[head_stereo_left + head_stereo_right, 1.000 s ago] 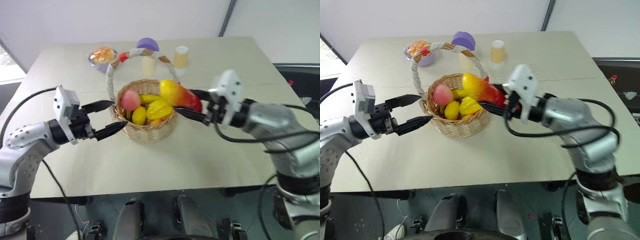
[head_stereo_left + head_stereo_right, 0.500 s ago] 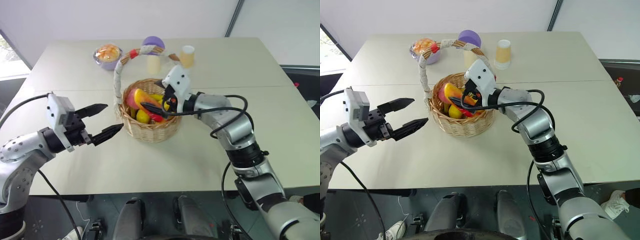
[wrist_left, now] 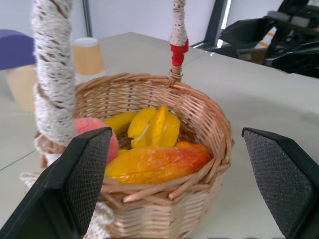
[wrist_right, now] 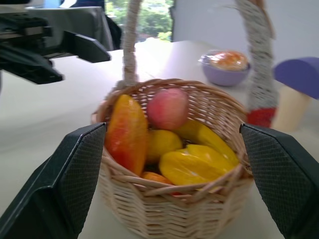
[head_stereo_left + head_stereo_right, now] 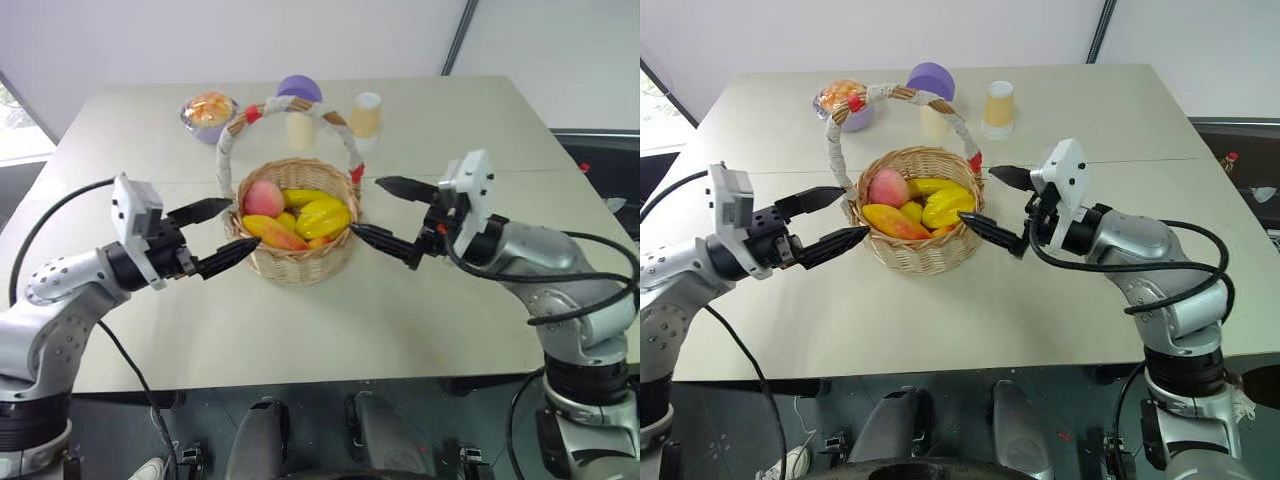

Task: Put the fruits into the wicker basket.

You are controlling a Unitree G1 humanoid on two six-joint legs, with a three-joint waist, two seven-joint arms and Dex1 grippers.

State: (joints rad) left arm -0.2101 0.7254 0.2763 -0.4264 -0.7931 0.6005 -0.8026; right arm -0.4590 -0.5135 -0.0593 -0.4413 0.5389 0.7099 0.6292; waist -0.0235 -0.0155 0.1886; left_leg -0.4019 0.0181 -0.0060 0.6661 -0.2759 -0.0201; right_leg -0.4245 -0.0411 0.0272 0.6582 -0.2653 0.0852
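Beige table is sitting against a white wall, with the wicker basket standing near the middle of it. Mango, peach and lemon are all lying inside the basket alongside other yellow fruit: mango at about 7 o'clock against the near rim, peach at 10 o'clock, lemon between them toward centre. Handle is arching upright over the top, white wrap with red bands. Left gripper is hovering at the basket's 9 o'clock, fingers spread wide, gripping nothing, tips just beside the rim; can't tell if they are touching. Right gripper is hovering at the basket's 3 o'clock, fingers likewise spread wide and empty, lower tip close to the wall but apart from it. Behind the basket, purple bowl with the orange bun is sitting at 11 o'clock, purple-capped mushroom toy at 12, paper cup at 1, all well apart from both grippers.
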